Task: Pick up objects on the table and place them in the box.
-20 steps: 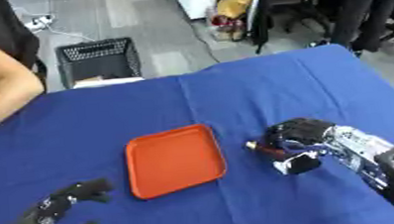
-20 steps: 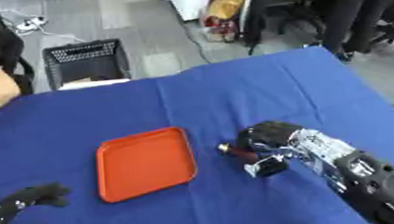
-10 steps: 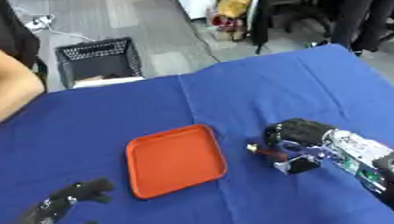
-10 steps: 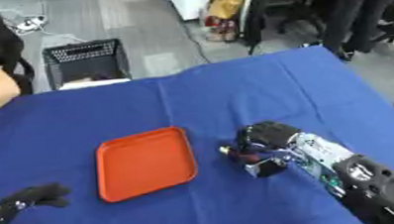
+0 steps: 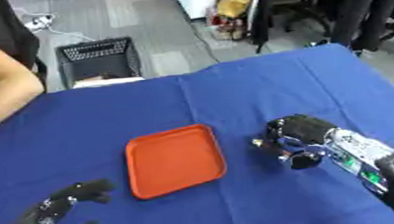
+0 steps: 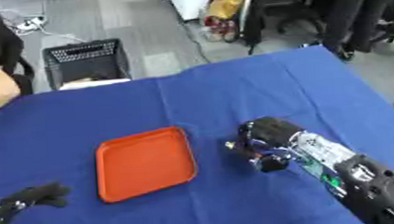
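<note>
My right hand curls its fingers over something small on the blue table, just right of the orange tray, which holds nothing yet.

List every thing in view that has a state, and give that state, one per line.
Orange rectangular plastic tray: flat on the blue tablecloth, nothing in it.
Right robot hand: fingers curled down at the cloth beside the tray; anything held is hidden.
Left robot hand: idle, lower left corner, holding nothing.
</note>
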{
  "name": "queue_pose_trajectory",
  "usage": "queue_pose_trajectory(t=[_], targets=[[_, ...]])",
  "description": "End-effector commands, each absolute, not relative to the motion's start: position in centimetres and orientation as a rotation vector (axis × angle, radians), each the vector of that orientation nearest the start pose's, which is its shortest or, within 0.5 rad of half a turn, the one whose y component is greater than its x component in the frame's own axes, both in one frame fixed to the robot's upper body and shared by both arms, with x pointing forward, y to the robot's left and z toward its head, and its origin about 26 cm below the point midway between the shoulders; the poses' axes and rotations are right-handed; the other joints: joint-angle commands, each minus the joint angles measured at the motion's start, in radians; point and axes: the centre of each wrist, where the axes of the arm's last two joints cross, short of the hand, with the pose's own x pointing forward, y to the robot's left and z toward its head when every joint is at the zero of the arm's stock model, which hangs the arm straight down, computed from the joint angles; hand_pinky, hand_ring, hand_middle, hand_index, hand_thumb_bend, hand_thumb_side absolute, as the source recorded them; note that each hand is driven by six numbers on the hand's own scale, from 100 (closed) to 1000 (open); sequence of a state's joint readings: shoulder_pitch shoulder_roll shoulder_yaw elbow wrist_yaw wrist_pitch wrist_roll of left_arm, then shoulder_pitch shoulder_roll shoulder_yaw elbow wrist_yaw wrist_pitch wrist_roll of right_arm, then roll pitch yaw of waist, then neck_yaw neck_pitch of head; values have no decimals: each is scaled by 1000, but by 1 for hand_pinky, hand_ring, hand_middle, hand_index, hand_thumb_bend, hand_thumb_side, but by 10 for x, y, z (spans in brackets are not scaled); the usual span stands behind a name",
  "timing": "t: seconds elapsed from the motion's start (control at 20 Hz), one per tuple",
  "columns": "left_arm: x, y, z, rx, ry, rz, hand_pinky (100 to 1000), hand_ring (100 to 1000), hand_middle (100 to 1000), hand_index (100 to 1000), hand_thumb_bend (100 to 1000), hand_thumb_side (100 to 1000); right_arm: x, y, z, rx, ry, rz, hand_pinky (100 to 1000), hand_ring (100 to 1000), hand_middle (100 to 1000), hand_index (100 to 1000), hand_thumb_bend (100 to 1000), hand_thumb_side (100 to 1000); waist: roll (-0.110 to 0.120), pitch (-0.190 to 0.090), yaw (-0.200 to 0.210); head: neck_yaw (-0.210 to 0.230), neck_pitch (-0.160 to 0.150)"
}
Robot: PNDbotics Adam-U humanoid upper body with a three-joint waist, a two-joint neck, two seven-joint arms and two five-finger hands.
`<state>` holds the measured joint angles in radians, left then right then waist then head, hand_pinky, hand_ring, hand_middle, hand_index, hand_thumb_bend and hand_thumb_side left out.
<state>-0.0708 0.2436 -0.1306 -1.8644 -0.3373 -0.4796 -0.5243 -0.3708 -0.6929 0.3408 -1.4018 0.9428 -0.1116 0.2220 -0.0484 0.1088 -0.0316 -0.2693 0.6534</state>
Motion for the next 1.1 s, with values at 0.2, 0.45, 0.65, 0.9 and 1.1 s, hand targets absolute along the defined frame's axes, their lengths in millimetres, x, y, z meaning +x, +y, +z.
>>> queue_pose_trajectory(t=[0.2, 0.45, 0.65, 0.9, 1.1], targets=[[282, 242, 94, 0, -2098, -1279, 895, 759, 848, 1000, 100, 730, 354, -338, 99, -1030, -1230, 1684, 614, 695, 703, 488, 100, 196, 1, -9, -3, -3, -6], [282, 242, 94, -2, -2098, -1280, 895, 760, 848, 1000, 100, 730, 354, -337, 99, -1016, -1240, 1700, 629, 720, 733, 581, 100, 513, 2, -9, -3, -4, -6], [282, 242, 94, -3, -2098, -1281, 895, 760, 848, 1000, 100, 731, 355, -336, 99, -998, -1231, 1720, 642, 738, 750, 637, 100, 648, 2, -8, -2, -6, -6], [282, 242, 94, -2, -2098, -1282, 896, 760, 848, 1000, 100, 732, 355, -336, 94, -975, -1197, 1749, 651, 747, 760, 685, 100, 675, 2, -7, -2, -6, -6], [282, 242, 94, -2, -2098, -1280, 896, 760, 848, 1000, 100, 729, 355, -337, 90, -950, -1174, 1733, 656, 748, 762, 782, 100, 602, 2, -7, -2, -5, -7]])
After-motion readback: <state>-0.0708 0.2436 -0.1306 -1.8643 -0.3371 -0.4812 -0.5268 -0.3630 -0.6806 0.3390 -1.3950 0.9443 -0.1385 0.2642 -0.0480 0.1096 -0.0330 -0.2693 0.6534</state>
